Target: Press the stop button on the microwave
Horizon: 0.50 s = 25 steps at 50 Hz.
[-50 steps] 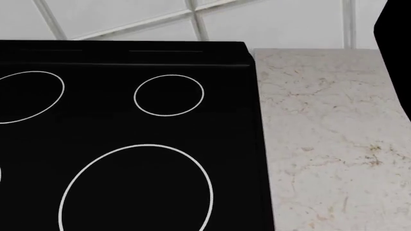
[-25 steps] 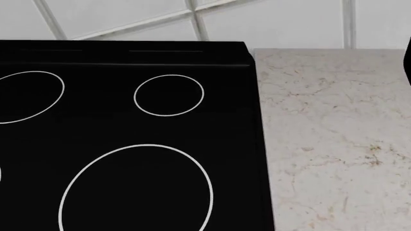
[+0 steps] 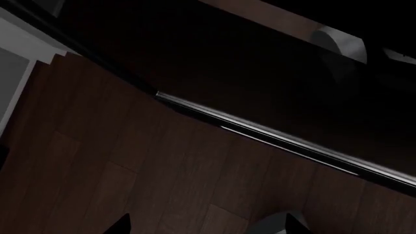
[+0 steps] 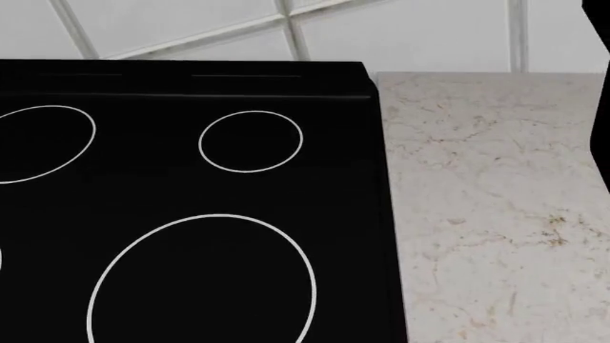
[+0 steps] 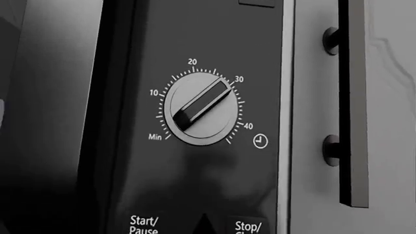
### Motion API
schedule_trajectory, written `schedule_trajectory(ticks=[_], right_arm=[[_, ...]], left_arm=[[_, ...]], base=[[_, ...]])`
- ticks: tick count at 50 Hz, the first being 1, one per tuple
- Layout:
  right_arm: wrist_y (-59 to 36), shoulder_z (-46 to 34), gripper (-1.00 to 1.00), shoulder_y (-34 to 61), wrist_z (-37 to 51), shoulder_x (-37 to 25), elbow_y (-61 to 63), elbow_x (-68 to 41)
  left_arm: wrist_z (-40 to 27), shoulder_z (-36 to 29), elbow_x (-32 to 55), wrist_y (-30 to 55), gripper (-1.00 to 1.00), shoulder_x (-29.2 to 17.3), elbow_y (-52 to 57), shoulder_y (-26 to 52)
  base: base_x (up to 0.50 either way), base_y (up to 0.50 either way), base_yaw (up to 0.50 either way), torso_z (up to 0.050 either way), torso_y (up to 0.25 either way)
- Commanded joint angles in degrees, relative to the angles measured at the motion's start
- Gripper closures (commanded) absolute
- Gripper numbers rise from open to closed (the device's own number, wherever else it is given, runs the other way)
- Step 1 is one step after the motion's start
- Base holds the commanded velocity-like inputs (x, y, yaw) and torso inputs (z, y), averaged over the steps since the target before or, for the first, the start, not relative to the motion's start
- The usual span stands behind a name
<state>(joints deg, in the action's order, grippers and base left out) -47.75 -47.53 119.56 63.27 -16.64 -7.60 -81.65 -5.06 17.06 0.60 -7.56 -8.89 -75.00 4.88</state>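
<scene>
White tiled wall [image 4: 191, 25] runs behind everything my head camera sees; below it a black cooktop [image 4: 181, 300] with white burner rings fills the nine o'clock half, and a pale marbled counter [image 4: 496, 214] lies just beside it toward three o'clock, with a black shape cutting the edge at two o'clock that I cannot identify. My left wrist camera looks at dark brown wood flooring [image 3: 130, 170] crossed by a bright metal strip [image 3: 286, 141], with a black surface beyond; two dark tips show at the frame's edge, but I cannot tell whether my left pincer is spread or closed. My right wrist camera faces the microwave control panel [image 5: 201, 190] close up: a timer dial [image 5: 200, 113] with its pointer toward 30, a Start/Pause button [image 5: 144, 225] under it, and the stop button [image 5: 248, 227] just beside that, cut by the frame. A dark bar handle [image 5: 354, 102] stands on the grey cabinet door [image 5: 312, 97] alongside. A dark tip of my right pincer shows at the bottom edge.
</scene>
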Motion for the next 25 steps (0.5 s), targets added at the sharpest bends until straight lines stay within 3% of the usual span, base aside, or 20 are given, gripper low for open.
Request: schedule_trajectory(ticks=[1, 25], right_arm=[[-1.2, 0.7, 1.00, -1.0, 2.9, -0.6, 3.6, -2.3], [-0.9, 0.7, 1.00, -1.9, 2.8, -0.4, 4.7, -2.4]], left_arm=[[0.0, -0.1, -0.1, 0.0, -1.00, 0.0, 0.0, 0.5], [0.0, -0.1, -0.1, 0.0, -1.00, 0.0, 0.0, 0.5]], base=[[0.00, 0.00, 0.00, 0.000, 0.000], [0.00, 0.00, 0.00, 0.000, 0.000]])
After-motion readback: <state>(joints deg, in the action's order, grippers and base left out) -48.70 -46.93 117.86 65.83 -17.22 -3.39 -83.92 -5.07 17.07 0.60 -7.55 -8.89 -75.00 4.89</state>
